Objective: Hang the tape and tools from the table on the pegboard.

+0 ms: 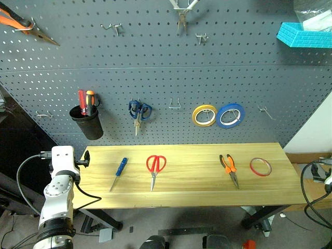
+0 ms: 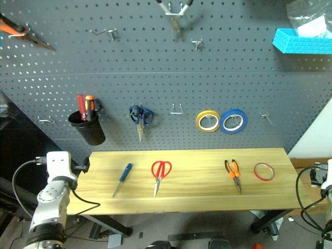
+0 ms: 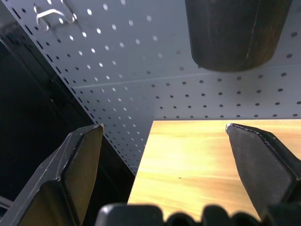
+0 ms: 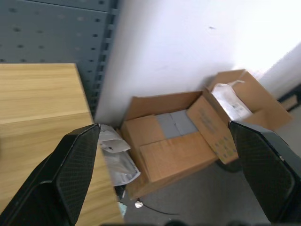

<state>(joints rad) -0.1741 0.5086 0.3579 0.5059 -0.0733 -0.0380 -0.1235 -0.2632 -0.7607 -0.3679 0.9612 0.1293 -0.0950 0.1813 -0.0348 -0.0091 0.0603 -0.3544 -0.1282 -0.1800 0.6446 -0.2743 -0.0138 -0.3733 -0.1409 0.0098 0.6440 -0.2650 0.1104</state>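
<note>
Both end effectors, left [image 3: 164, 136] and right [image 4: 164, 136], gape wide, empty. On the bench [image 1: 197, 192], screwdriver [image 1: 118, 173] tip points seven o'clock; scissors [image 1: 155, 168] point six, pliers [image 1: 230, 169] five.

Wooden table [image 1: 197, 189] with four things lying on it
Blue-handled screwdriver [image 1: 118, 173]; red-handled scissors [image 1: 155, 168]; orange-and-black pliers [image 1: 230, 168]; red tape ring [image 1: 260, 166].

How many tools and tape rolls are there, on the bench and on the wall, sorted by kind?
Screwdrivers: 3
Scissors: 2
Pliers: 3
Tape rolls: 3
Total: 11
</note>
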